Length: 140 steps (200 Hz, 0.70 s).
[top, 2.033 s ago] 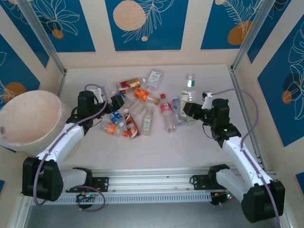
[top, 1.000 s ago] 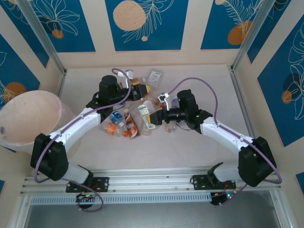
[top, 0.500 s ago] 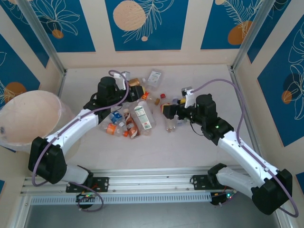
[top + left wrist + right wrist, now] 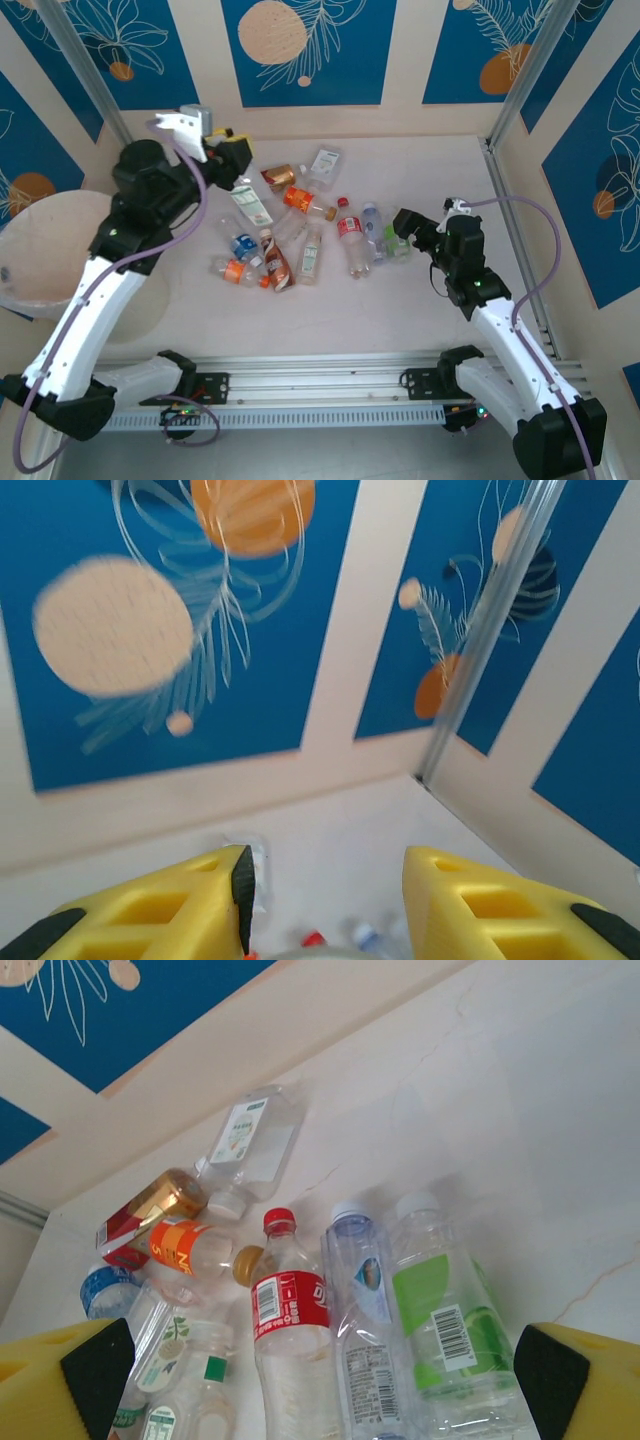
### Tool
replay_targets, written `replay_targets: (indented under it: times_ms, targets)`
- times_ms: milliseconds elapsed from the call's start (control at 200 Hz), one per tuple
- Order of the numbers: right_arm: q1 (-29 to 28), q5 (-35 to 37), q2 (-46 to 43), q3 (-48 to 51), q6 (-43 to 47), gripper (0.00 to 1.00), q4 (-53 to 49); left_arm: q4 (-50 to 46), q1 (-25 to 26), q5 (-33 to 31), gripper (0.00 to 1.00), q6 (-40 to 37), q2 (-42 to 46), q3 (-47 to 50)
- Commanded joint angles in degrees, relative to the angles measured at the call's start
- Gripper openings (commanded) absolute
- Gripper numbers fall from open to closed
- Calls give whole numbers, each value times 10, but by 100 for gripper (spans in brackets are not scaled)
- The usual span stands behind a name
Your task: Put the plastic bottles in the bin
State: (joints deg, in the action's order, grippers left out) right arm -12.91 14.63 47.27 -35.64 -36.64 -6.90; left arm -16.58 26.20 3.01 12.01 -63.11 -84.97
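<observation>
The surface [image 4: 400, 310] lies below your raised left claw [image 4: 232, 150], the bin [image 4: 45, 250] to that claw's left; it most likely grips something. The plastic bottles [image 4: 350, 238] lie scattered just ahead of your right claw [image 4: 400, 230], spread wide and empty.

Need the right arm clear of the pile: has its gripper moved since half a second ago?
Yes. The right gripper has drawn back rightward, away from the red-label bottle, toward the right frame rail.

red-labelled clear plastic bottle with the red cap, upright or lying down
Lying down: the red-labelled clear plastic bottle rests on its side on the pale table.
</observation>
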Motion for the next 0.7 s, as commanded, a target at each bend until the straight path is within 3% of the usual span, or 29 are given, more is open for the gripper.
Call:
replay_targets:
  times_ms: [0, 180, 295, 365, 480, 605, 695]
  targets:
    - [5, 16, -12, 10, -16, 99, 16, -59, -5, -99, 0, -83, 16, -63]
    - [7, 14, -9, 12, -9, 100, 43, -82, -4, -359, 0, -184, 18, -150]
    - [11, 18, -6, 15, 1, 99, 60, -34, -8, -544, 0, -287, 4, -174]
    - [13, -1, -6, 15, 10, 100, 73, -8, -32, -617, 0, -324, -4, -174]
    - [15, -58, -4, 12, 33, 100, 100, -107, -114, -627, 0, -219, -6, -171]
    - [10, -232, -1, 2, 101, 100, 148, -142, -184, -616, 0, -136, 8, -101]
    - [-26, -237, 5, -27, 149, 100, 113, -153, -232, -565, 0, -84, 11, -55]
